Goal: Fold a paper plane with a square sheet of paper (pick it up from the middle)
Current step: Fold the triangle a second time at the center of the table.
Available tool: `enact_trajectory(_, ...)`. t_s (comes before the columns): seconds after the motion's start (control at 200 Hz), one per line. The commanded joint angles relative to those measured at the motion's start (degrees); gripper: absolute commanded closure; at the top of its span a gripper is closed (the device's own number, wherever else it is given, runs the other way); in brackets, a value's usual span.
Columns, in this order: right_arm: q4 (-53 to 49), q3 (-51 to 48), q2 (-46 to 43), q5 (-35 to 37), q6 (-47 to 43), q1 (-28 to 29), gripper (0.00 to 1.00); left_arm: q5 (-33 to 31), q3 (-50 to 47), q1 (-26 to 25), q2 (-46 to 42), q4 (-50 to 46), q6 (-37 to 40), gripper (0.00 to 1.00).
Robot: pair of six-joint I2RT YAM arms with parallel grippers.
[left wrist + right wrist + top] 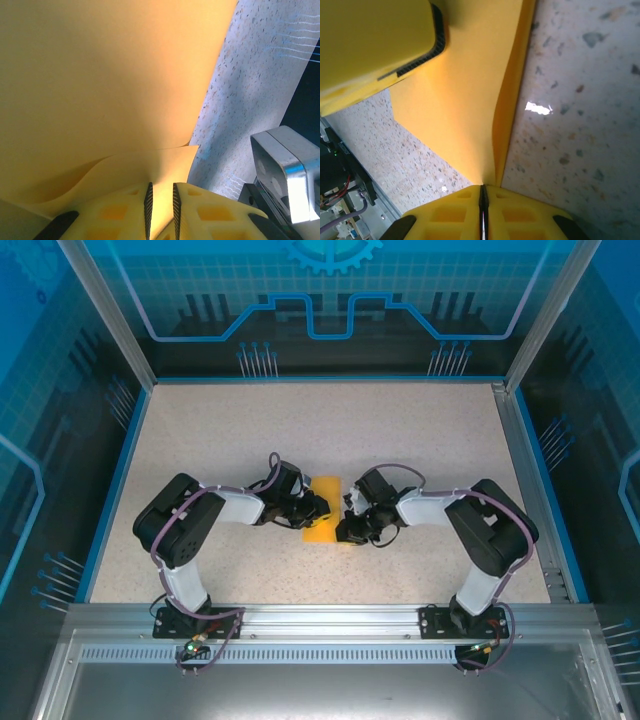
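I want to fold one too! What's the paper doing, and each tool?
square sheet of paper, folded into layers, one edge curled up.
left tool, parted over the curled-up paper edge.
right tool, nearly shut on the paper's fold.

Fixed overhead camera at the near edge, looking down on the speckled beige tabletop (400,430), wrist cameras close-up from opposite sides, sighting along the left pincer (161,200) and right pincer (483,195), all three sharing the thin orange-yellow sheet of paper (326,490).

Black-and-white arms (190,525) trailing purple cables (153,552), yellow grid-recessed fingers (212,215) lined with black ribbed pads (148,202)
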Motion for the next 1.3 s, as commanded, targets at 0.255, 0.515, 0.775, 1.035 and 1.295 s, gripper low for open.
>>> enact_trajectory(0.255, 3.6, 4.1, 2.3, -0.2, 4.2, 0.9, 0.89, 0.0, 0.3, -0.5, 1.4, -4.1, 1.1, 0.78)
enact_trajectory(0.515, 2.8, -0.4, 5.7, 2.6, 4.0, 0.8, 0.90, 0.1, 0.7, -0.4, 1.0, -4.0, 1.2, 0.78)
enact_trajectory(0.775, 3.2, -3.0, 5.6, 3.7, 4.3, 0.4, 0.91, 1.1, 1.7, -0.5, -0.8, -3.8, 1.4, 0.74)
enact_trajectory(1.035, 3.3, -2.3, 5.5, 3.8, 4.6, 0.4, 0.91, 3.1, 1.6, -0.4, -4.6, -2.6, 0.5, 0.73)
enact_trajectory(1.295, 3.5, -2.3, 5.8, 3.9, 4.8, 0.4, 0.92, 2.6, 0.6, -0.5, -1.8, -0.9, 1.1, 0.74)
